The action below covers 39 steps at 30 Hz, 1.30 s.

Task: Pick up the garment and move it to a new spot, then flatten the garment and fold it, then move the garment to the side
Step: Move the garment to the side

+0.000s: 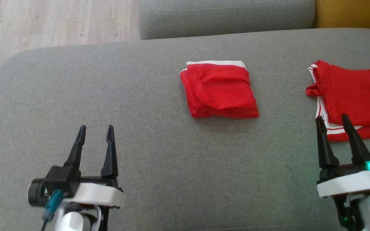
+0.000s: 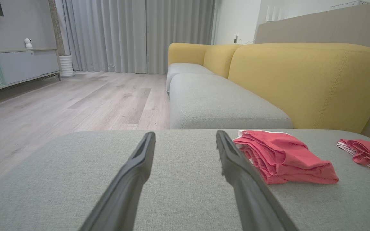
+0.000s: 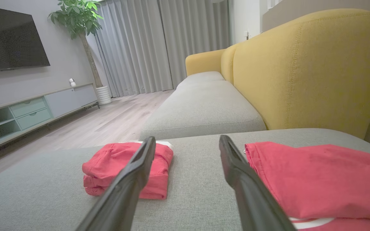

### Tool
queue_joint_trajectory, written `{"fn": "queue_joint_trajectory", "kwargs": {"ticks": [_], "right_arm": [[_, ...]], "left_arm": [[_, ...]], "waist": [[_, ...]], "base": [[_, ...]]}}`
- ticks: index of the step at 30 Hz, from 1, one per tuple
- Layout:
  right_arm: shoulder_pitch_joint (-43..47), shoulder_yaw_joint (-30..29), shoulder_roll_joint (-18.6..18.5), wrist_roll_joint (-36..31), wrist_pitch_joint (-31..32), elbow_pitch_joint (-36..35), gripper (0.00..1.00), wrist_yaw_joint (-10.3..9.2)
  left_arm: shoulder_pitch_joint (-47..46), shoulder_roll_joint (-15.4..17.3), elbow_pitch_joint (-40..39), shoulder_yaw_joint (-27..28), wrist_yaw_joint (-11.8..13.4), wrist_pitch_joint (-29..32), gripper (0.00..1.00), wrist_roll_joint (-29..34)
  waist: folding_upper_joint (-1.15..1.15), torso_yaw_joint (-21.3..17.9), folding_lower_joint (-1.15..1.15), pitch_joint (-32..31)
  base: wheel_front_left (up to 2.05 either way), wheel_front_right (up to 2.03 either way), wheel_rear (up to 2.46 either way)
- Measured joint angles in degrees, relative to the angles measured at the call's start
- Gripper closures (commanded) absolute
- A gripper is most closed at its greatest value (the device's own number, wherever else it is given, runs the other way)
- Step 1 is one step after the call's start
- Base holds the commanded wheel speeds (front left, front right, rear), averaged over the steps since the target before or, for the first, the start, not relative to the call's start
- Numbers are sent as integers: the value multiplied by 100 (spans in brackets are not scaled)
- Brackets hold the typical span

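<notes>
The left tool (image 1: 95, 128) and right tool (image 1: 332, 118) are hovering open and empty above the cushion (image 1: 140, 96), apparently readying to shift the folded garment (image 1: 220, 89) aside.

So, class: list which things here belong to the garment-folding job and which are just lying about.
Job: folded red garment, spread red garment, left gripper, right gripper, grey cushion.
Lying about: yellow backrest, television, plant, cabinet.

Bare cushion (image 1: 75, 80) left of and before folded garment (image 1: 218, 89): open approach. Bare strip between it and second garment (image 1: 355, 96) at right. Far cushion (image 1: 226, 16) just behind. Yellow backrest (image 3: 307, 64) walls the right side.
</notes>
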Motion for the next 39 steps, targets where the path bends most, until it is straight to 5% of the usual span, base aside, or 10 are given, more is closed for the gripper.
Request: {"fn": "queue_joint_trajectory", "kwargs": {"ticks": [9,15,25,31,35,39], "right_arm": [[-40,197,9,324,31,259,0,0],[-1436,734,-85,1187,748,1182,0,0],[-3867,1329,-492,1720,1553,3388,0,0],[-4457,1525,-641,2183,2375,4414,0,0],[-4585,1664,-639,2560,3553,5198,0,0],[-4805,1689,-687,2941,4313,5259,0,0]], "left_arm": [[-11,0,33,-46,-25,0,0,0],[-158,1,110,-254,40,0,0,-119],[-636,-2,76,-777,170,0,0,-308],[-748,-2,51,-964,318,0,0,-321],[-748,-4,49,-979,369,0,0,-321],[-746,-4,34,-983,387,0,0,-321]], "waist": [[0,12,0,51],[0,166,0,267],[0,807,0,723],[0,1238,1,973],[0,1533,1,1124],[0,1692,0,1191]], "base": [[0,0,0],[0,0,0],[0,0,0],[0,0,0],[0,0,0],[0,0,0]]}}
